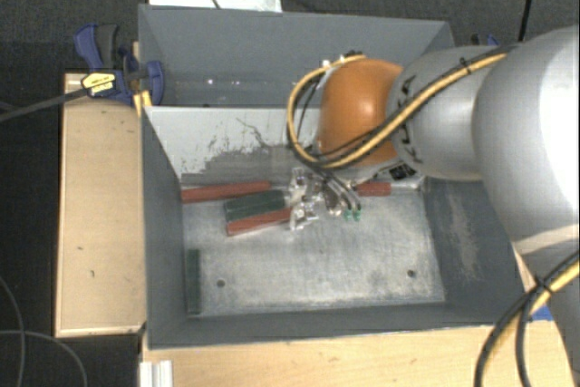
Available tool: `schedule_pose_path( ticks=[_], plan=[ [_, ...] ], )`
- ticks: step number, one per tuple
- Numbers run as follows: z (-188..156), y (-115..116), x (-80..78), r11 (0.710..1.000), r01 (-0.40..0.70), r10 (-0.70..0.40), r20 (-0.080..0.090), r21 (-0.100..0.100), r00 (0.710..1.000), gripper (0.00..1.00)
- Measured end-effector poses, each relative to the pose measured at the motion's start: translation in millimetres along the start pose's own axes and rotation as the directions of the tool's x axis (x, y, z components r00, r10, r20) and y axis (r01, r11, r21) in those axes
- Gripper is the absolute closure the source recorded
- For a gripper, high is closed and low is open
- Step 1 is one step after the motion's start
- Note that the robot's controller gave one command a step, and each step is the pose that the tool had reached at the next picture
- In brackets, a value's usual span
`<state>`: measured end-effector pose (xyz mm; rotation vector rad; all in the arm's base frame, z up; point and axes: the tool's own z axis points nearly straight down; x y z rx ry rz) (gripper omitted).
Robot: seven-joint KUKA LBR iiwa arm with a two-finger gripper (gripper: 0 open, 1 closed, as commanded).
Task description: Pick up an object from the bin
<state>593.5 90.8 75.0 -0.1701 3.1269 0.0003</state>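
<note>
A: Bin [272, 50] first: grey metal, floor scuffed. The arm [517, 122] comes in over its right edge. There is an orange cover [358, 109] at the wrist, with cables [292, 118] looped round it.

B: Noted. We put the gripper [313, 202] low over the middle of the floor, nearer the back wall than the front.

A: Contents, big to small. A long red-brown bar [222, 191] lies at the foot of the back wall, left of centre, running left to right. Just in front of it is a shorter block [258, 211], dark green on top and red along its front side, tilted a little.

B: The block's right end meets the gripper. We cannot tell whether it is gripped, nor how far the pincer stands open.

A: Then a dark green strip [192, 281] against the left wall near the front-left corner, well apart from the rest. A red piece [376, 188] shows just right of the gripper, partly hidden under the wrist.
</note>
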Motion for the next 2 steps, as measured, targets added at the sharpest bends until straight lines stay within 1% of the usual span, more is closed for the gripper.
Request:
schedule_pose_path(
  ticks=[1, 2],
  plan=[
    [0, 0, 0.0, 1.0, -0.001, 0.001, 0.0, 0.0, 1.0, 1.0],
    [-158, -8, 9.8, 0.999, 0.04, -0.04, -0.005, -0.001, 0.999, 1.0]
  ],
)
